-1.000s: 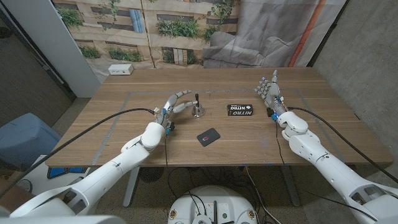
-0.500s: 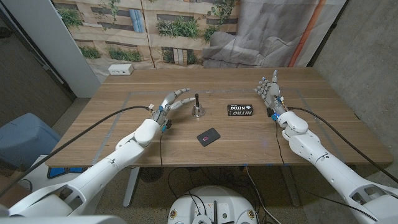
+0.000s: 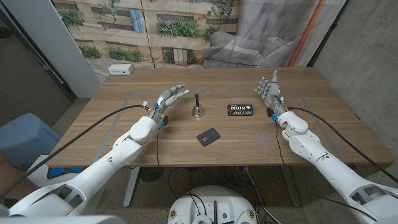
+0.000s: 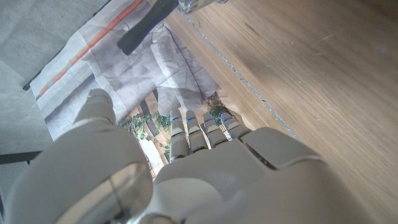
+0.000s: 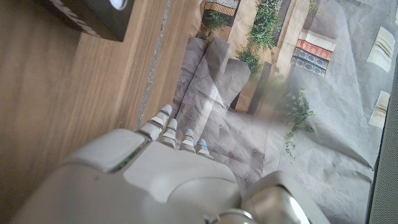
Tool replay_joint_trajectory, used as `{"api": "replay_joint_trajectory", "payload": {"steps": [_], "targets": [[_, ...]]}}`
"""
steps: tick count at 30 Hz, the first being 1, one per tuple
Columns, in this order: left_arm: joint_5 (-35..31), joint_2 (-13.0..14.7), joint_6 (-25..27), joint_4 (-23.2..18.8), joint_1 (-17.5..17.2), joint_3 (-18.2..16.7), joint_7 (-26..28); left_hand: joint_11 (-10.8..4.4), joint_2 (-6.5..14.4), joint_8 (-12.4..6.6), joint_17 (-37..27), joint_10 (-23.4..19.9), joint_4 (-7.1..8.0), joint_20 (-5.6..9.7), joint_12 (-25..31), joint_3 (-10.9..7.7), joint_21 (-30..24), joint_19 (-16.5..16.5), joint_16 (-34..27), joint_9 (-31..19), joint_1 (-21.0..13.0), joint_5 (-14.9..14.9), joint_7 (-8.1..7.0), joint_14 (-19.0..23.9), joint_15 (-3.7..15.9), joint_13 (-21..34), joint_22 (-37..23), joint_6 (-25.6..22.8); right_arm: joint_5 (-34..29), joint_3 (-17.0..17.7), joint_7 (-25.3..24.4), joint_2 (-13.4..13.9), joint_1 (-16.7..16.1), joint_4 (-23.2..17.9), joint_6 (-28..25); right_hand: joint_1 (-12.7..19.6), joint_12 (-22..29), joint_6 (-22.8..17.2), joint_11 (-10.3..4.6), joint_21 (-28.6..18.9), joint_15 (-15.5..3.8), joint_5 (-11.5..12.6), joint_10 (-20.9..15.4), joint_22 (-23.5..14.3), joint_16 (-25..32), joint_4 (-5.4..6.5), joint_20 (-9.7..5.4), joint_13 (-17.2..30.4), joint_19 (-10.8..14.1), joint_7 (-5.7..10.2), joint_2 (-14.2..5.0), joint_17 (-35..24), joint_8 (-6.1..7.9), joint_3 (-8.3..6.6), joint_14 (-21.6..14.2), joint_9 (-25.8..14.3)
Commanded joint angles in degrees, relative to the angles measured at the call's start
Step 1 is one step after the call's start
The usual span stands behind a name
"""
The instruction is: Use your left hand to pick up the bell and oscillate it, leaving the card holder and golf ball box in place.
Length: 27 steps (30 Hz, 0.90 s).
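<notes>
The bell (image 3: 198, 110), small and silver with a black upright handle, stands on the wooden table (image 3: 124, 134) near its middle. My left hand (image 3: 166, 98) hovers a short way to the bell's left with its fingers spread, holding nothing and clear of the bell. In the left wrist view the left hand (image 4: 186, 168) reaches out, and the bell's black handle (image 4: 146, 25) lies beyond its fingertips. The black golf ball box (image 3: 240, 110) lies right of the bell. The dark card holder (image 3: 208, 136) lies nearer me. My right hand (image 3: 269, 90) stands open to the right of the box, whose corner (image 5: 93, 15) appears in the right wrist view.
A white box (image 3: 120, 70) sits at the table's far left corner. A printed backdrop (image 3: 186, 31) hangs behind the table. A blue bin (image 3: 25, 138) stands on the floor to the left. Thin tape lines (image 3: 115, 118) mark a rectangle on the tabletop.
My left hand has risen a little and turned beside the bell. The bell, box, card holder and right hand have stayed put.
</notes>
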State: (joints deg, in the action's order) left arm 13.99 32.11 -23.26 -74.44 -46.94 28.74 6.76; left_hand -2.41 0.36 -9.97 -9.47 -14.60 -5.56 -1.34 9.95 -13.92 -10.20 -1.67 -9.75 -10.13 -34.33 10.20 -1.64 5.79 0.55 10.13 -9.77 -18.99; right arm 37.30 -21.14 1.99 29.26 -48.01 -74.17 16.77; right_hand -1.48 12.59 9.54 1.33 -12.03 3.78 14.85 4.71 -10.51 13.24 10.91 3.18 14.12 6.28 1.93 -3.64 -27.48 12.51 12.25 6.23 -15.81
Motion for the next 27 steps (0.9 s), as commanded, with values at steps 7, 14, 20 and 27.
{"api": "replay_joint_trajectory", "payload": {"steps": [7, 14, 20, 27], "targets": [[6.1, -2.3, 0.1, 1.4, -1.0, -3.4, 1.7, -0.29, 1.5, 0.09, -0.1, 2.9, 0.59, 1.24, 0.0, -0.62, -1.2, 2.2, -0.3, 0.1, 1.8, 0.1, -0.45, -0.3, 1.43, -0.1, 0.0, 1.6, 0.0, 0.0, 0.0, 0.0, 0.0, 0.1, 0.0, 0.2, 0.3, 0.4, 0.04, -0.3, -0.04, 0.4, 0.3, -0.2, 0.2, -0.07, -0.02, 0.2, 0.4, 0.02, -5.56, -0.2, 0.33, 0.36, 0.2, -0.2], [10.1, -3.1, -0.5, 1.9, -1.7, -5.2, 0.7, 0.63, 3.3, 0.21, -0.3, 4.2, 1.66, 1.49, 0.1, -0.80, -1.1, 2.8, -0.3, 0.1, 3.9, 0.2, -0.40, -0.7, 1.19, -0.1, -0.1, 3.3, 0.0, 0.0, 0.0, 0.0, 0.0, 0.0, 0.0, 0.2, 0.2, 0.5, 0.02, -0.3, -0.11, 0.4, 0.3, -0.2, 0.2, -0.07, -0.05, 0.2, 0.4, 0.03, -5.57, -0.2, 0.31, 0.36, 0.2, -0.2], [11.0, -4.1, -0.6, 2.8, -1.8, -6.0, 2.3, 0.77, 4.5, 0.10, -0.4, 4.6, 2.28, 1.42, 0.2, -0.97, -1.1, 2.9, -0.4, 0.1, 5.0, 0.2, -0.41, -0.9, 0.77, -0.1, -0.1, 3.8, 0.0, 0.0, 0.0, 0.0, 0.0, 0.0, 0.0, 0.2, 0.3, 0.5, 0.05, -0.3, -0.03, 0.4, 0.2, -0.2, 0.2, -0.07, -0.03, 0.2, 0.4, 0.02, -5.57, -0.2, 0.31, 0.36, 0.2, -0.2], [13.5, -5.2, 0.7, 1.6, -2.6, -6.9, 3.4, 1.50, 6.7, 0.53, -0.4, 6.6, 3.84, 1.90, 0.2, -1.06, -1.1, 3.6, -0.3, 0.2, 8.4, 0.3, -0.70, -1.9, 0.48, -0.1, -0.1, 7.1, 0.0, 0.0, 0.0, 0.1, -0.1, 0.0, 0.0, 0.2, 0.3, 0.5, -0.08, -0.3, 0.01, 0.4, 0.3, -0.2, 0.2, -0.07, -0.05, 0.2, 0.4, 0.06, -5.57, -0.2, 0.32, 0.36, 0.2, -0.2]]}}
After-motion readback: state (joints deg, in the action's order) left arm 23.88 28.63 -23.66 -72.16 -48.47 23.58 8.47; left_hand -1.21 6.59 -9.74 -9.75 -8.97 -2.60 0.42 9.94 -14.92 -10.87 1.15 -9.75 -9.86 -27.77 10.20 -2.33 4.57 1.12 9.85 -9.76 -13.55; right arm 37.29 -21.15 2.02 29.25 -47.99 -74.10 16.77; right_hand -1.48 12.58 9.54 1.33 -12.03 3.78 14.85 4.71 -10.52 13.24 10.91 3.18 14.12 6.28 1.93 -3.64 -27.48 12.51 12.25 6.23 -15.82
